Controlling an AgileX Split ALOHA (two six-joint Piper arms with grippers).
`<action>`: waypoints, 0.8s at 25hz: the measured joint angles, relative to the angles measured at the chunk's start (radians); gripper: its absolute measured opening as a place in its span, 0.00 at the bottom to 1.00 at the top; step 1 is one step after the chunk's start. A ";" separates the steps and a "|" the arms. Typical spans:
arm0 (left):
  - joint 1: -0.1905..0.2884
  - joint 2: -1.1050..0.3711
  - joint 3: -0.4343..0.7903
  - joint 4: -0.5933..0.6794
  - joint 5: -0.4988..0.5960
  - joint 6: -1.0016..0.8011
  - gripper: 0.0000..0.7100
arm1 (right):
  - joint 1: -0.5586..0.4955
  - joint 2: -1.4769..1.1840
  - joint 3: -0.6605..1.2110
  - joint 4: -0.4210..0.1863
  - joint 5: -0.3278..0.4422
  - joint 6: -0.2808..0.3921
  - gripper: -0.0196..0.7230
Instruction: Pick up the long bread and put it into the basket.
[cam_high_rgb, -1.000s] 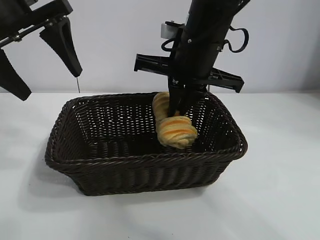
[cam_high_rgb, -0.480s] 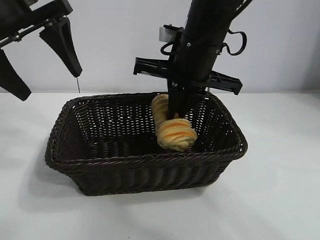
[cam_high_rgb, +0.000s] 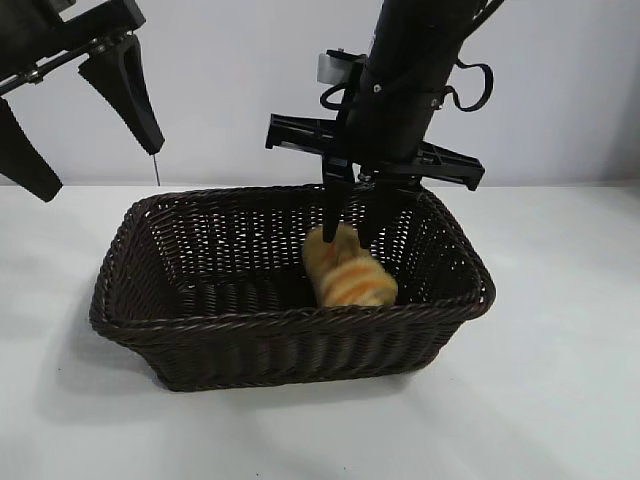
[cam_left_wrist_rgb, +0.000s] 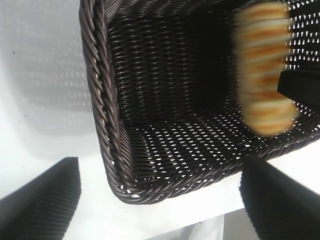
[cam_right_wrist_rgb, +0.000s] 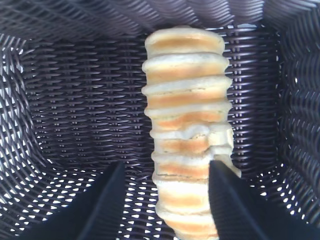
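The far end of the single long bread (cam_high_rgb: 348, 274) lies behind the right tool (cam_high_rgb: 352, 235). This tool's fingers stand apart, flanking the loaf inside the one basket (cam_high_rgb: 290, 325); contact cannot be confirmed. The left tool (cam_high_rgb: 85, 125) hangs spread, holding nothing, above the counter (cam_high_rgb: 560, 400).

The setting looks like a robotics lab or test bench rather than a home or kitchen. A plain white table (cam_high_rgb: 560, 400) runs up to a bare, pale wall (cam_high_rgb: 230, 90) at the far side, with no furniture or decoration. Two black robot arms hang over the table, one at the far left (cam_high_rgb: 60, 60) and one near the middle (cam_high_rgb: 410, 70). A lone wicker basket (cam_high_rgb: 290, 330) stands on the table like a staged prop.
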 joint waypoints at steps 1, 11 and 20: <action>0.000 0.000 0.000 0.000 0.000 0.000 0.88 | 0.000 0.000 0.000 0.000 0.001 0.000 0.54; 0.000 0.000 0.000 0.000 0.000 0.000 0.88 | 0.000 -0.032 -0.004 -0.002 0.040 -0.014 0.76; 0.000 0.000 0.000 0.000 0.000 0.000 0.88 | -0.010 -0.069 -0.005 -0.011 0.056 -0.021 0.78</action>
